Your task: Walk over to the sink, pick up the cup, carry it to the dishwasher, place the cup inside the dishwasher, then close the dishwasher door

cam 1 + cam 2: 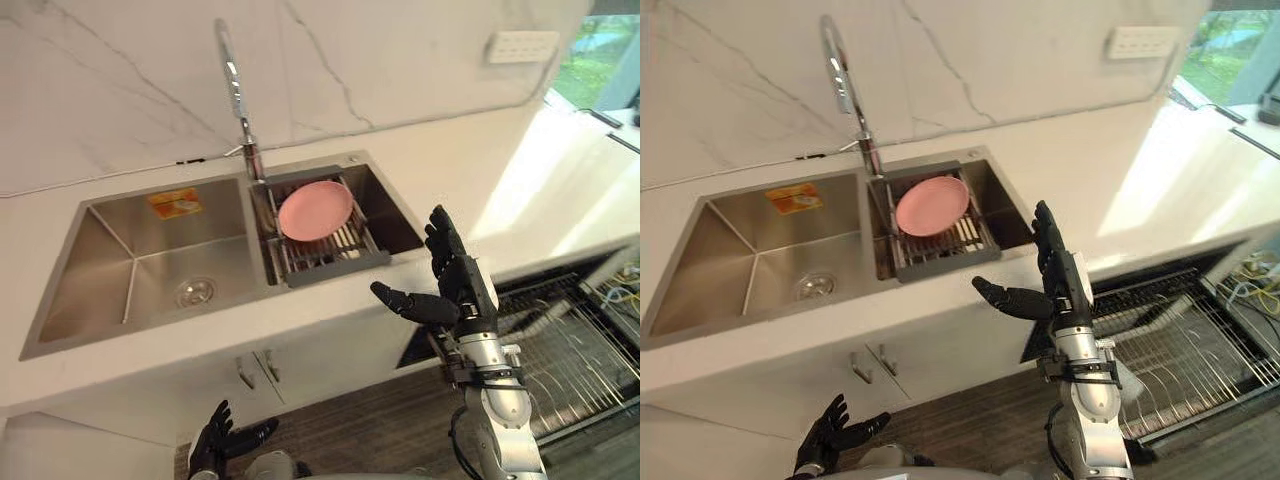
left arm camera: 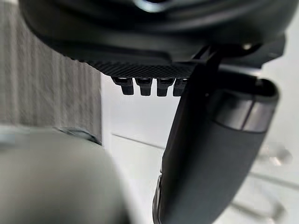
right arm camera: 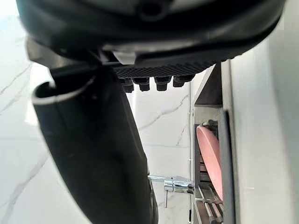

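- Plainly, the right hand (image 1: 465, 290) hung spread and empty, fingers straight and thumb held out to the left, close to the bench's (image 1: 430, 170) near edge and just right of the sink (image 1: 150, 260).
- Low at the near left, the left hand (image 1: 215, 440) hung relaxed, holding nothing.
- Beyond the right hand, the rack (image 1: 335, 268) in the sink's right basin carried a leaning pink plate (image 1: 315, 210). Where the cup sat I could not tell, so a reach from here risked closing on the plate instead.
- Such a reach could also have knocked the plate over or struck the faucet (image 1: 232, 80) behind it.
- To the right, the dishwasher (image 1: 600, 300) stood open with its wire basket (image 1: 570, 350) drawn out, and a careless turn could have caught the arm on it.
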{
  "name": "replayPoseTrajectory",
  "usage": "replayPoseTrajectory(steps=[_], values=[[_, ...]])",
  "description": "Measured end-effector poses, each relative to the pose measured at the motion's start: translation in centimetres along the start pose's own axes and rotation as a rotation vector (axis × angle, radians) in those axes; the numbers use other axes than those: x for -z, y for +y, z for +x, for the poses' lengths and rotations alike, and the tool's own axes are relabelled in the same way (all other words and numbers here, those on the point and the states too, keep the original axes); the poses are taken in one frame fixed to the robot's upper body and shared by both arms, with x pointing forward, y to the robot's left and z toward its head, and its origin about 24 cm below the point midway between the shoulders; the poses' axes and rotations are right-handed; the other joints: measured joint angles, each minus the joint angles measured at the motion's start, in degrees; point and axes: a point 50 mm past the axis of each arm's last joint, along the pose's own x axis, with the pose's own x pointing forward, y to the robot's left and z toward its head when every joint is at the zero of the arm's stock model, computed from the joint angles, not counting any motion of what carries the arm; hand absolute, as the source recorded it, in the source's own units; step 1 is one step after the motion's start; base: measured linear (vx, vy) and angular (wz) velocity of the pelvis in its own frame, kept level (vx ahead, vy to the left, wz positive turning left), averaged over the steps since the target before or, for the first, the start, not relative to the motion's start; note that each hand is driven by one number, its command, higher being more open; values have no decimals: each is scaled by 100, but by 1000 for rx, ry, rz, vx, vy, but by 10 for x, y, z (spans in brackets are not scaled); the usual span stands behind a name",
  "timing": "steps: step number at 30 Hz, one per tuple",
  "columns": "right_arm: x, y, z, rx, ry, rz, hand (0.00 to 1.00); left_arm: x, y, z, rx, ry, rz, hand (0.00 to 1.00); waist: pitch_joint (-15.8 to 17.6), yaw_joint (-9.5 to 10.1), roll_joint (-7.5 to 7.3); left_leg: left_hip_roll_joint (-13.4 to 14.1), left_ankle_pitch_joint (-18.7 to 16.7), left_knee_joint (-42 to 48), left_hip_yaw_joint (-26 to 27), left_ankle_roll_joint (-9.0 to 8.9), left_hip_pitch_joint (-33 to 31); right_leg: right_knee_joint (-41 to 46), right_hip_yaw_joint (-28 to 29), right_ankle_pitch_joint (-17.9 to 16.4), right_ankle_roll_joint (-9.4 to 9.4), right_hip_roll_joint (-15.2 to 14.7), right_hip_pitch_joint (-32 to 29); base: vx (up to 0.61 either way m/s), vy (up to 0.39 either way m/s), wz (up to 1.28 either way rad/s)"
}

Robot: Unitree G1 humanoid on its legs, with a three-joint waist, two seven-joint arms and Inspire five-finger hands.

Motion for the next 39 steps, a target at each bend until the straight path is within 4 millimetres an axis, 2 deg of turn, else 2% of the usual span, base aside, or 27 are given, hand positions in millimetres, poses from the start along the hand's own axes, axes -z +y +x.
replayPoseTrajectory(steps=[1, 2, 3, 5, 6, 7, 8, 9, 10, 11, 12, 13, 15, 19, 22, 28, 29, 39], values=[[0, 0, 0, 2, -2, -1, 100, 1, 0, 0, 0, 9, 4, 100, 0, 1, -1, -9, 62, -141, -85, -3, 101, 11, -37, -136, 18, 136, -74, 320, 70, 45], [-2, -1, 2, 20, -13, -10, 100, 1, 1, 0, 7, 18, 15, 100, 1, -11, 3, -4, 198, -512, -285, -33, 325, -86, -140, -449, 56, 528, -320, 386, 55, 60], [-4, -3, 4, 35, -25, -21, 100, -1, 0, 2, 12, 15, 19, 100, 4, -27, 9, 15, 260, -702, -421, -69, 454, -218, -179, -584, 46, 765, -502, 391, 30, 75], [-5, -7, 7, 72, -43, -38, 100, -8, -3, 6, 23, -2, 20, 100, 52, -46, 72, 171, 290, -832, -661, -119, 664, -601, -33, -648, 16, 1312, -990, 341, -64, 69], [-5, -8, 7, 84, -43, -37, 100, -5, -2, 5, 11, 17, 17, 100, 49, -48, 60, 213, 286, -828, -769, -178, 747, -973, 49, -589, -7, 1560, -1160, 352, -113, 65], [-5, -8, 6, 96, -47, -35, 100, 1, 4, 2, -1, 34, 23, 100, 31, -49, 0, 170, 277, -810, -808, -273, 832, -1726, 100, -108, -117, 1745, -1162, 290, -82, 51], [-6, -8, 5, 103, -50, -31, 100, 2, 10, -1, -9, 36, 36, 100, -10, -49, -140, 84, 245, -737, -820, -326, 864, -2245, 135, 549, -293, 1784, -1155, 409, -91, 44], [-5, -13, 5, 108, -47, -51, 100, 13, 10, -5, -18, 79, 36, 100, -52, 27, -44, 274, 96, -139, -840, -493, 689, -2429, 34, 665, -416, 1810, -830, 382, -81, 26], [-5, -13, 5, 110, -47, -53, 100, 14, 8, -6, -16, 77, 32, 100, -60, 38, -56, 309, 71, 24, -841, -497, 563, -2679, 32, 708, -360, 1832, -692, 407, -120, 20], [-6, -14, 7, 113, -53, -56, 100, 18, 4, -7, -16, 87, 13, 100, -68, 31, 73, 358, 47, -336, -844, -563, 524, -3187, -46, 922, -370, 1942, -417, 226, -72, 13], [-6, -14, 7, 119, -57, -56, 100, 20, 3, -7, -18, 97, 7, 100, -61, 8, 87, 387, 95, -701, -840, -588, 481, -3467, -89, 1009, -352, 2012, -268, 211, -54, 13], [-7, -16, 7, 127, -58, -59, 100, 23, 1, -9, -22, 101, 0, 100, -56, 0, 167, 449, 510, -1164, -831, -617, 446, -3687, -116, 1086, -335, 2116, -141, 161, -3, 0], [-6, -15, 7, 124, -52, -54, 100, 25, 3, -11, -43, 102, -7, 100, -54, 10, 174, 470, 718, -1304, -796, -589, 560, -3908, -56, 1172, -286, 2177, -4, 92, 24, -9], [-4, -11, 8, 93, -42, -52, 100, 24, 6, -11, -58, 99, 1, 100, -30, -4, 129, 367, 750, -1399, -738, -547, 551, -4536, 2, 1545, -207, 2182, 222, -19, 51, -6], [-3, -10, 8, 69, -25, -50, 100, 24, 6, -10, -58, 100, 5, 100, -34, 1, 120, 343, 754, -1403, -696, -546, 561, -4787, 46, 1684, -200, 2198, 331, -49, 31, -7], [0, -9, 7, 52, 3, -48, 100, 23, 6, -10, -59, 100, 6, 100, -34, -16, 119, 361, 814, -1541, -684, -604, 627, -4814, 61, 1682, -208, 2232, 331, -10, 2, -2], [13, -9, 2, 28, 85, -48, 100, 23, 7, -10, -60, 101, 11, 100, -44, -13, 90, 346, 945, -1762, -691, -579, 705, -4818, 54, 1674, -221, 2244, 304, 0, 0, 0], [19, -12, 0, 58, 113, -58, 100, 23, 7, -10, -61, 100, 11, 100, -40, -6, 80, 345, 945, -1765, -682, -579, 706, -4818, 52, 1675, -220, 2239, 304, 0, 0, 0]])
